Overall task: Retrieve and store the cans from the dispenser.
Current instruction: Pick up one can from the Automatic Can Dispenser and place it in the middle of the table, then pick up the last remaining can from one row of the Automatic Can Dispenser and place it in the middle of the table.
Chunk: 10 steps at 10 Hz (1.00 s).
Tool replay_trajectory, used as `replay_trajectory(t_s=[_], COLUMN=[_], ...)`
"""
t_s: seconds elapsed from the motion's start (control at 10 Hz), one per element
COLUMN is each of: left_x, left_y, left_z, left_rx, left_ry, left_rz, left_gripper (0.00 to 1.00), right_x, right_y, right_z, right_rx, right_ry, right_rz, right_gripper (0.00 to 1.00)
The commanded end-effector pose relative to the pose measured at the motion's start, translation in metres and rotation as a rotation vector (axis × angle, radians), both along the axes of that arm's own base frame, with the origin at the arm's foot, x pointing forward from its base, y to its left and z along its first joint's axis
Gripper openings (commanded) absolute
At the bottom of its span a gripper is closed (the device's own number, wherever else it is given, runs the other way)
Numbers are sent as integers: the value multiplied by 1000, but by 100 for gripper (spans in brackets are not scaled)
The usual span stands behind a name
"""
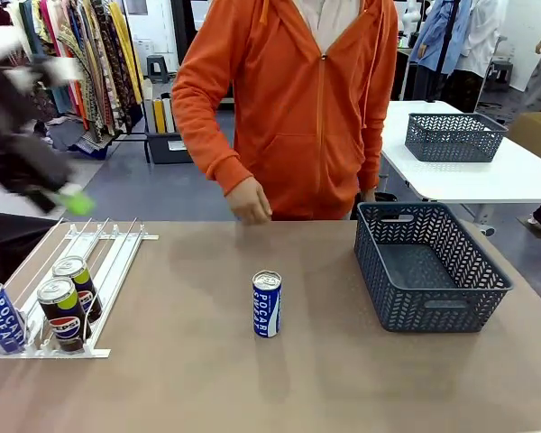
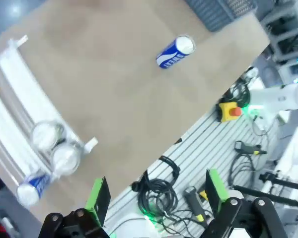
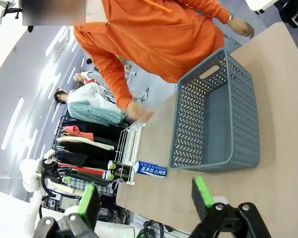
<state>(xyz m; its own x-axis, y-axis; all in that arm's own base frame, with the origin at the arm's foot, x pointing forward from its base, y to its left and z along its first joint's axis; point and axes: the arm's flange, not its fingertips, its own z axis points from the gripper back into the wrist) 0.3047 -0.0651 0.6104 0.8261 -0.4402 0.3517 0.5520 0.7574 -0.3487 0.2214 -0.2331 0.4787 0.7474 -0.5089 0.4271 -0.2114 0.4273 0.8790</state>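
Note:
One blue can [image 1: 267,304] stands upright by itself in the middle of the table. The white dispenser [image 1: 117,257] lies at the left, holding two black cans [image 1: 61,314] and another blue can [image 1: 0,316] at its near end. My left gripper [image 1: 72,200] is a blur high above the dispenser's far end. From the left wrist view its jaws are open and empty [image 2: 154,193], far above the lone blue can [image 2: 175,52] and the dispenser [image 2: 20,94]. My right gripper [image 3: 145,198] is open too, well away from the blue can [image 3: 151,169].
A dark grey mesh basket [image 1: 433,307] sits empty on the table's right side. A person in an orange hoodie stands at the far edge, one hand [image 1: 248,203] moving at the table's rim. A second basket [image 1: 453,135] sits on a white table behind.

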Motion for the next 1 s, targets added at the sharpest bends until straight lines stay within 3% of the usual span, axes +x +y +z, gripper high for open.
replay_trajectory(t_s=[0.0,0.1,0.2,0.3,0.4,0.5,0.6,0.9], left_x=[13,14,12,11,9,4,3,-2], left_y=[79,125,171,201,220,229,229,241], left_z=[-16,-31,-55,-78,-97,-109,-110,-106], left_rx=[-214,-325,-449,-597,-678,-720,-650,-652], left_ry=[73,118,167,191,194,183,196,210], left_rz=[86,120,237,251,335,401,386,371], left_gripper=[100,100,100,100,100,100,100,100], right_x=[3,3,3,3,3,3,3,3], right_y=[0,0,0,0,0,0,0,0], right_z=[2,2,2,2,2,2,2,2], right_rx=[3,3,3,3,3,3,3,3], right_ry=[-39,-39,-39,-39,-39,-39,-39,-39], right_rz=[-2,-2,-2,-2,-2,-2,-2,-2], right_gripper=[100,100,100,100,100,100,100,100])
